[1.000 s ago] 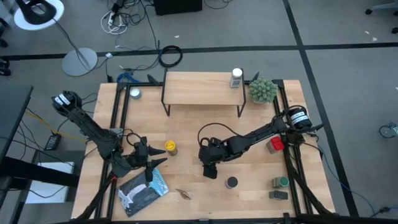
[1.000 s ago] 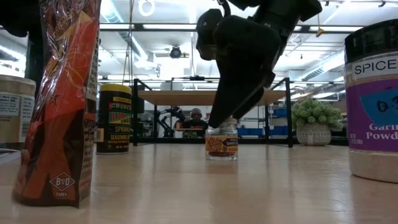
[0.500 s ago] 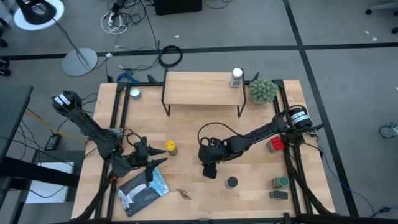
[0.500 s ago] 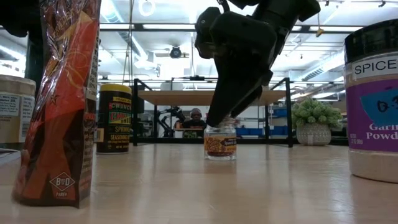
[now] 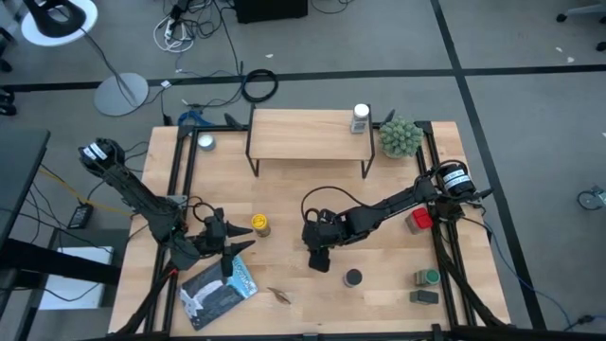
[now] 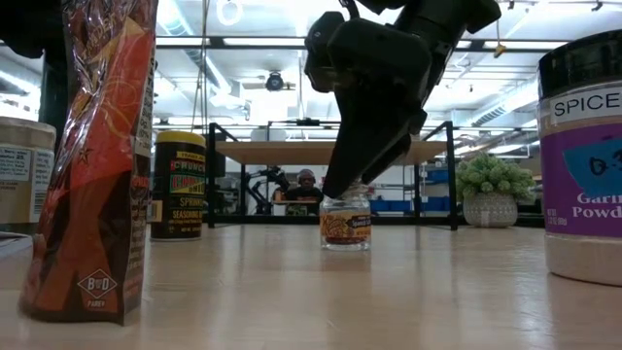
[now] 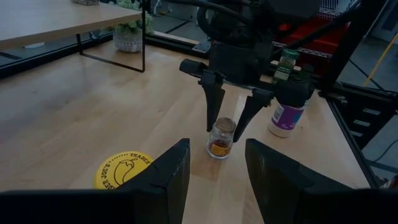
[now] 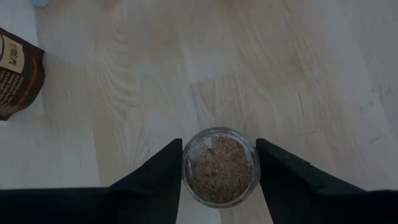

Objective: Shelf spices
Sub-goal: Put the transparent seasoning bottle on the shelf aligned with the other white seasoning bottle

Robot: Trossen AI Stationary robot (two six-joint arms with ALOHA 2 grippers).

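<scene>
A small clear jar (image 8: 220, 167) of tan spice stands upright on the table's middle, and my right gripper (image 8: 219, 149) is shut on it from above. The low view shows the same jar (image 6: 346, 223) under the fingers. My left gripper (image 7: 214, 180) waits open at the table's left, just left of the yellow jar (image 5: 259, 224), touching nothing. The shelf (image 5: 308, 133) stands on its black legs at the far side, with a white-capped bottle (image 5: 360, 117) standing on its right end. My right gripper pinches the small jar between its two fingers at the lid and upper wall (image 7: 222, 126), one finger (image 8: 163, 171) on each side. The fingers slant down from the table's right. The jar stands upright with its bottom (image 6: 346, 245) on the table.
A black-lidded jar (image 5: 352, 278) stands near the right gripper. A red tin (image 5: 418, 220), a green tin (image 5: 428, 277) and a dark tin (image 5: 423, 296) sit at the right edge. A flat packet (image 5: 218, 289) lies near left, a plant (image 5: 401, 136) beside the shelf.
My right gripper has shut on the small jar without moving away; the jar stays upright on the table. The left arm has kept still.
</scene>
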